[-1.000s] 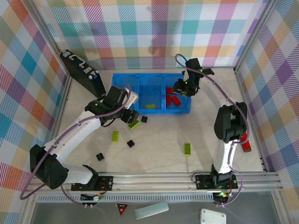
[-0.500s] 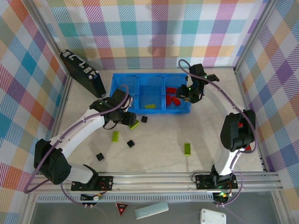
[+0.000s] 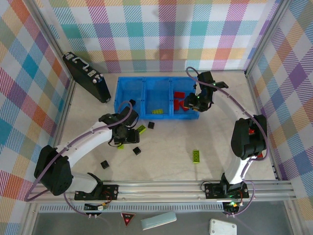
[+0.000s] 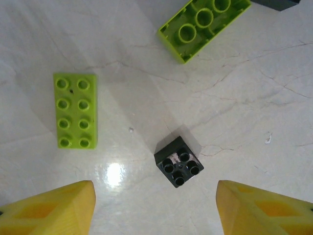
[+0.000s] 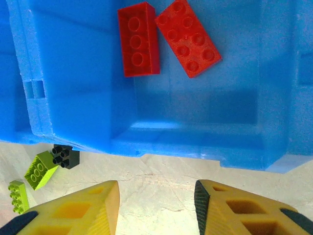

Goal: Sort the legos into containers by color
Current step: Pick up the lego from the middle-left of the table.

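Left wrist view: left gripper hangs spread and empty over a black lego.

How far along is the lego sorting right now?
Red bricks lie in the tray's right compartment, green ones in the middle. Nothing is held; the left gripper hovers open over a black brick. Left: green bricks and black bricks loose on the table.
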Motion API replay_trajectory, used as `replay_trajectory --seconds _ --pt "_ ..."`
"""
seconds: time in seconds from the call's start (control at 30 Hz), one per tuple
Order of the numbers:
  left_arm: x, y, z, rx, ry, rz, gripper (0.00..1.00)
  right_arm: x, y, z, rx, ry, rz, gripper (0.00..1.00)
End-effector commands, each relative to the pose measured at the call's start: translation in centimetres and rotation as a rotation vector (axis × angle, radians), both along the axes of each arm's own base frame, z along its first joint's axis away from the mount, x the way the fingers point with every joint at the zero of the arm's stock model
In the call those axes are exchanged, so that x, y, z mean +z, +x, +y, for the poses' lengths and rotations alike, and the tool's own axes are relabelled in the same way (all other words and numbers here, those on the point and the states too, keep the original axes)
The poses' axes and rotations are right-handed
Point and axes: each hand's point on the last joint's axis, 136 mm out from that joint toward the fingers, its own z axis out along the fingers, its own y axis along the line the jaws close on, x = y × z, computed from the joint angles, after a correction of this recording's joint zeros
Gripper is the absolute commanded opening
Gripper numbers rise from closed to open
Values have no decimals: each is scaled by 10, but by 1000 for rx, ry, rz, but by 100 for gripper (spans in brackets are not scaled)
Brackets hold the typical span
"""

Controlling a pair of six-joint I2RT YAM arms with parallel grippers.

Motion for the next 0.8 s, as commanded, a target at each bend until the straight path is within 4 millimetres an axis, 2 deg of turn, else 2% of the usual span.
replay_trajectory --seconds 0.0,0.4,0.77 --pt "-8 -9 0 124 29 35 67 5 -1 5 38 2 -13 46" --pt "-52 -18 -31 190 -8 116 68 15 -4 4 67 2 -30 46" --pt "-81 -25 -32 181 40 171 64 19 -14 3 67 11 -33 46"
